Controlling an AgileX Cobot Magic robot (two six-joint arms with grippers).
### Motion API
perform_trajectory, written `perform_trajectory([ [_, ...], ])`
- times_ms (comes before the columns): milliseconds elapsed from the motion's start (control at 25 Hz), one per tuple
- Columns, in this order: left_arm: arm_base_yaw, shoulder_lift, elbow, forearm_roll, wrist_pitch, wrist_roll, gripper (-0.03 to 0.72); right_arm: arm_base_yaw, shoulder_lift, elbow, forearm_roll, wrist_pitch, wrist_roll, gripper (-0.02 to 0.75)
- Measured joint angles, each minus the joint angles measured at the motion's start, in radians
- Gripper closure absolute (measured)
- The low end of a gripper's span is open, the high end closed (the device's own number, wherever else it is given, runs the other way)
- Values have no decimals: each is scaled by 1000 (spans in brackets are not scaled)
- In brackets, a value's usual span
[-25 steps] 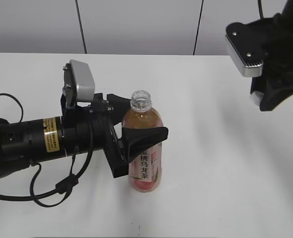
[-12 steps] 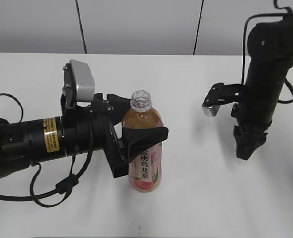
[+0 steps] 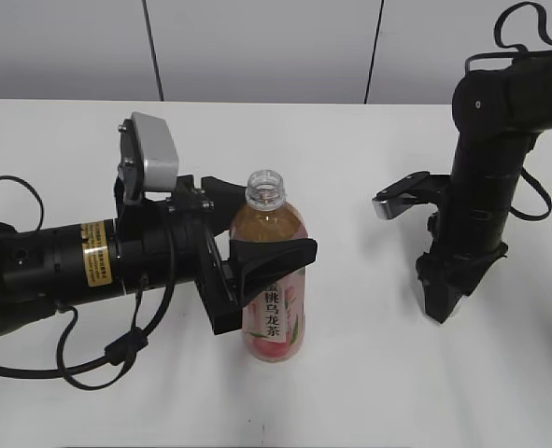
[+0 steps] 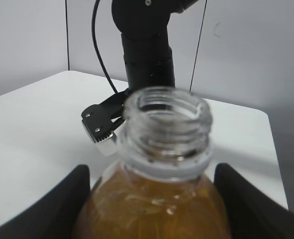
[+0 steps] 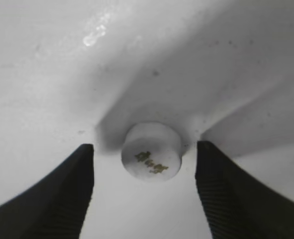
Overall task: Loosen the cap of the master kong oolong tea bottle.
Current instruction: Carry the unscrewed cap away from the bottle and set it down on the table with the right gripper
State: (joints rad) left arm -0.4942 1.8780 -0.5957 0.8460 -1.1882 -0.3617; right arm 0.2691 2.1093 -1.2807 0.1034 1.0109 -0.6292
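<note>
Right pincer now down at the surface at right of frame, jaws spread wide, cap released between them. Left pincer clamped on the master kong oolong tea bottle at centre, neck bare. Task looks done.

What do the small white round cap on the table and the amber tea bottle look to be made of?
The small white round cap looks like opaque matte plastic, with a small printed mark on top. The clear bottle of amber tea seems to be thin glossy plastic: a see-through threaded neck, tea visible inside, and a printed pink label.
</note>
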Motion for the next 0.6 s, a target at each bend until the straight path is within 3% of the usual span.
perform_trajectory([
  [120, 0, 0, 0, 0, 0, 0, 230, 0, -13, 0, -1, 7, 74, 178],
  [600, 0, 0, 0, 0, 0, 0, 230, -1, -309, 0, -27, 188, 324, 176],
])
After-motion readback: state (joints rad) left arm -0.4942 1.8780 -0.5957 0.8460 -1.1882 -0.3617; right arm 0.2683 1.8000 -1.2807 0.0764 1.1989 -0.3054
